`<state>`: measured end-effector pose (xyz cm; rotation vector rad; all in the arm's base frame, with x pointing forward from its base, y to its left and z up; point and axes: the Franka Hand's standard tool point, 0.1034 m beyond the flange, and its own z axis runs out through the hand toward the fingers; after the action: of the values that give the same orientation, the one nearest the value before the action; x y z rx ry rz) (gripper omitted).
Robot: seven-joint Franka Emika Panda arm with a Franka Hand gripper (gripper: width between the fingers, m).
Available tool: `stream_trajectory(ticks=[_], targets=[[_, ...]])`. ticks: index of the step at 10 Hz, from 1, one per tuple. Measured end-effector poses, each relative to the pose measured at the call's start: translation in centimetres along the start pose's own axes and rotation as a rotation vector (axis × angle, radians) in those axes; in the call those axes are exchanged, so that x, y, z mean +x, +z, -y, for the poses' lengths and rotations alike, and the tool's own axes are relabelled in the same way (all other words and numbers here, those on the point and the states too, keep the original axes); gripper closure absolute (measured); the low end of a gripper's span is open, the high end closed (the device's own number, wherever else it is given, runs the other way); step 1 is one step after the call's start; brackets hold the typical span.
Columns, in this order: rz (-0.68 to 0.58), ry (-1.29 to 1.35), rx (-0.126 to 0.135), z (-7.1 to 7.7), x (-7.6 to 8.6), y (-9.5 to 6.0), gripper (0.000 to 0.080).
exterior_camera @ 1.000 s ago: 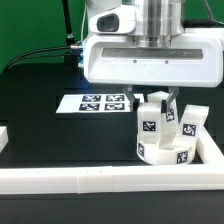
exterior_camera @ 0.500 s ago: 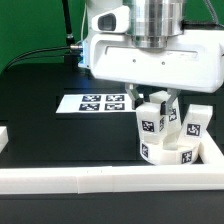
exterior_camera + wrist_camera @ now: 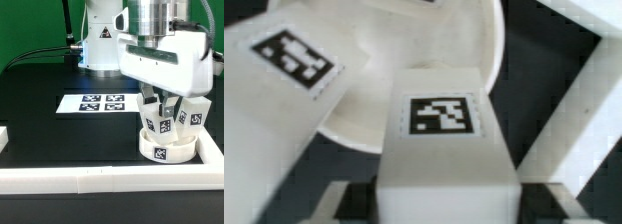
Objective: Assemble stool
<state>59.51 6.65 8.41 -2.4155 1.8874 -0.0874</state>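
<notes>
The round white seat (image 3: 168, 149) lies on the black table in the corner of the white rails. My gripper (image 3: 165, 106) is shut on a white leg block (image 3: 159, 119) and holds it on top of the seat, a little tilted. A second leg block (image 3: 190, 116) stands on the seat just to the exterior view's right of it. In the wrist view the held leg block (image 3: 445, 120) shows its tag between my fingers (image 3: 345, 200), with the second leg (image 3: 292, 58) beside it and the seat's rim (image 3: 491, 40) behind. A third leg is visible in the exterior view.
The marker board (image 3: 100, 102) lies flat on the table to the exterior view's left of the seat. A long white rail (image 3: 100, 178) runs along the front, with a side rail (image 3: 214, 150) at the right and a rail end (image 3: 4, 136) at the left.
My wrist has turned and the gripper body has swung toward the exterior view's right. The held leg has tilted a little on the seat. The seat and second leg have turned with the held leg.
</notes>
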Motion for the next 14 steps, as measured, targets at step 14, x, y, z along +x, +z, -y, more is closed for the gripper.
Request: stream_trajectory(ticks=[14], targets=[[0.104,0.836,0.05,1.0,-3.5,0.5,0.0466]])
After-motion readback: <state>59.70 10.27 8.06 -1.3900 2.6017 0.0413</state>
